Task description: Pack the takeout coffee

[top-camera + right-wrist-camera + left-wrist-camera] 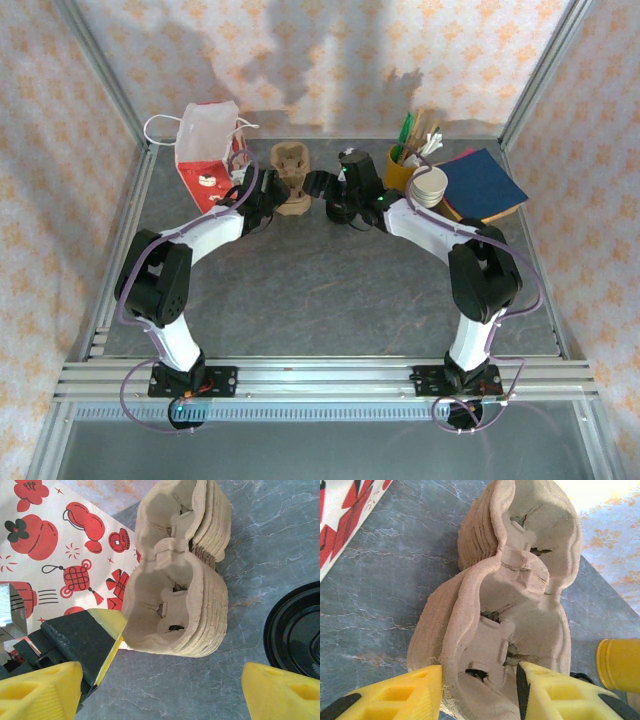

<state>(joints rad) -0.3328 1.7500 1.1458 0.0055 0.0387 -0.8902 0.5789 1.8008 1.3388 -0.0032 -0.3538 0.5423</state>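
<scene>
left gripper (477,680) jaws hugging carrier stack (520,580) edge, grip unclear tbh, right gripper (160,695) jaws wide, takeout coffee (295,630) at 3 o'clock, tabletop (330,290) open toward 6

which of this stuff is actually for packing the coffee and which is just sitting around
For the job:
- takeout coffee, seen by its black lid
- stack of pulp cup carriers
- red-and-white paper bag, probably

Lying about:
- yellow cup of sticks and straws
- stack of white cups
- pile of napkins, blue on top
</scene>
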